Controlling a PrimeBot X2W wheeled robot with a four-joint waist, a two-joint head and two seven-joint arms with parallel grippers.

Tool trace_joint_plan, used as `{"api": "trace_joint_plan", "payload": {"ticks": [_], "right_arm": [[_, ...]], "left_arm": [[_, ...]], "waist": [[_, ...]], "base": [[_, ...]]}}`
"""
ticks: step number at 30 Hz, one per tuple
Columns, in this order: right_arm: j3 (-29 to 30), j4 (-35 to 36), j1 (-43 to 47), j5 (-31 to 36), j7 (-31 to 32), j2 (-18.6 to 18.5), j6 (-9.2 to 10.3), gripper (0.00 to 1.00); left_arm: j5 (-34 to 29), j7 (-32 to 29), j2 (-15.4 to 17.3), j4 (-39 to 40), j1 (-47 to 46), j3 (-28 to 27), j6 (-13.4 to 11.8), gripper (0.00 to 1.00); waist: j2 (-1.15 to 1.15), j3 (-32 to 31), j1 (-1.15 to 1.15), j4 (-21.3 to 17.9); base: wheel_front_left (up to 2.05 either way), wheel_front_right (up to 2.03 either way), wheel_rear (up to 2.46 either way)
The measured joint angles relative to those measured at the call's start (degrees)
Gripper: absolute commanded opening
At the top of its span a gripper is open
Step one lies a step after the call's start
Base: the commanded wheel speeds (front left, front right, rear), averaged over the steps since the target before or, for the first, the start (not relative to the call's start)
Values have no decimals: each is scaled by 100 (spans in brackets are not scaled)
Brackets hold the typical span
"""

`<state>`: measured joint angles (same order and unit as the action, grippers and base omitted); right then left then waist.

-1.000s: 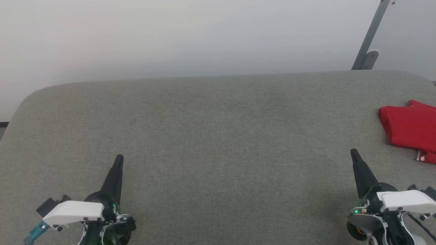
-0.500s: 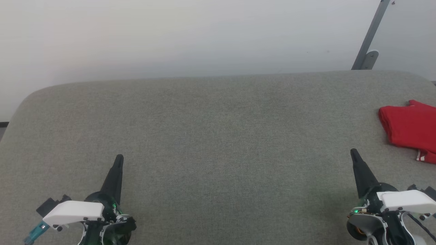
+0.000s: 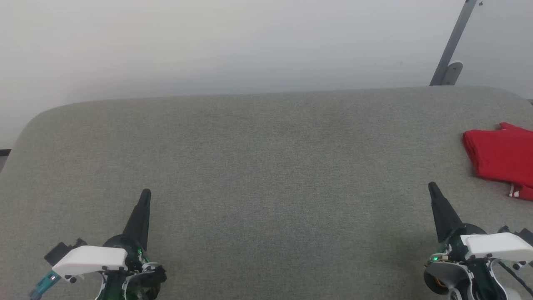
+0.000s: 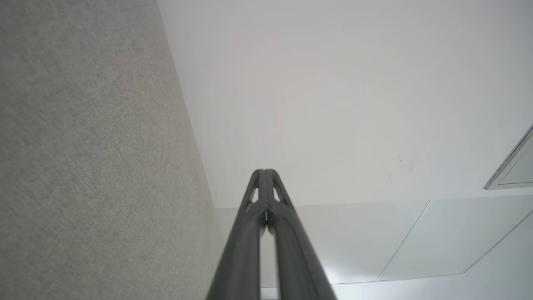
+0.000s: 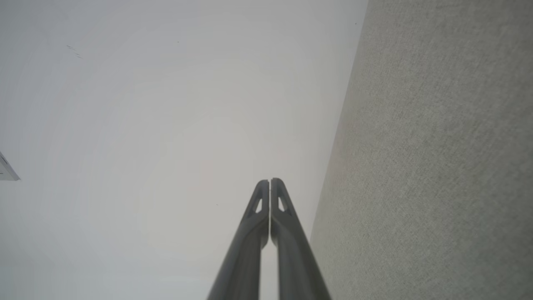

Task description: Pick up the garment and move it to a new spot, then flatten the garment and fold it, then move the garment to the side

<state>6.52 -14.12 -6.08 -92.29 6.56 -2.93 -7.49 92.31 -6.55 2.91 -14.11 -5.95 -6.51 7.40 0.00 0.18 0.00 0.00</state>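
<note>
The garment [image 3: 501,156], bright red with a bit of white striped band at its lower corner, lies folded at the right edge of the grey fabric surface [image 3: 266,166], partly cut off by the head view's border. My left gripper [image 3: 145,193] rests at the lower left, shut and holding nothing. At the lower right my right gripper [image 3: 432,186] is also shut and empty, a short way left of and nearer than the garment. The left wrist view has the left gripper [image 4: 264,171] with fingertips pressed together, and the right wrist view has the right gripper [image 5: 270,181] the same.
A pale wall stands behind the surface's rounded far edge. A grey metal bar [image 3: 453,43] leans at the upper right. The grey surface [image 4: 83,166] runs along the left of the left wrist view and the grey surface [image 5: 437,166] along the right of the right wrist view.
</note>
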Motion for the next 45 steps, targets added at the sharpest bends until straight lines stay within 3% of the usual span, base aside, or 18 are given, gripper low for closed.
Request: {"api": "trace_joint_plan", "payload": {"ticks": [45], "right_arm": [[-1,1,-1,0,1,1,0,0]], "left_arm": [[0,0,0,0,0,0,0,0]], "waist": [[0,0,0,0]], "base": [[0,0,0]]}}
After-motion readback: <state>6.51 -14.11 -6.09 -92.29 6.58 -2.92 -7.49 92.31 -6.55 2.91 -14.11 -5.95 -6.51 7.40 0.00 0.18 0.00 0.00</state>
